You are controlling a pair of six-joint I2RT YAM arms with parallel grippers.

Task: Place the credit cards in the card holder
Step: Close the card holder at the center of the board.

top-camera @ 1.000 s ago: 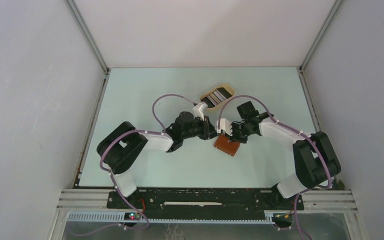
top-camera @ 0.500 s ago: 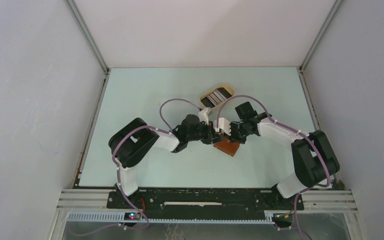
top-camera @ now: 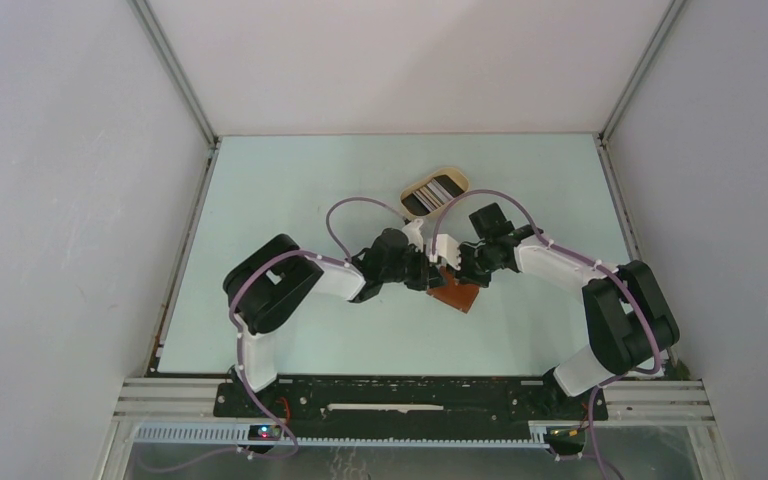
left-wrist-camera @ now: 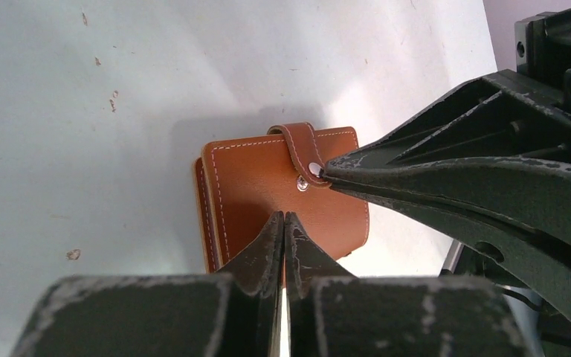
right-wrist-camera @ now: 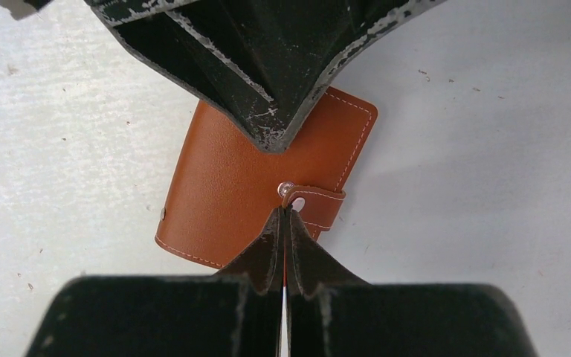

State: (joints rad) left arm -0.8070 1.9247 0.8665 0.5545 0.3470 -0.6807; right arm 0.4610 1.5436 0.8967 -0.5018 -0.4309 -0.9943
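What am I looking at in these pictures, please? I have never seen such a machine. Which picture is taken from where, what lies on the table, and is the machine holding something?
The machine is two robot arms, a left arm and a right arm, bolted at the near edge of a pale table. The wide picture looks down from above and behind them. The other two pictures come from a small camera on each wrist, so each shows its own claw large in the foreground.

The left claw and the right claw are both closed. Between them a brown leather card holder lies flat, folded shut. The right claw's tip is at the snap of its tab, and the left claw's tip is over the cover. The right claw seems to hold the tab; the left holds nothing.

Farther back, a beige oval tray holds the credit cards.
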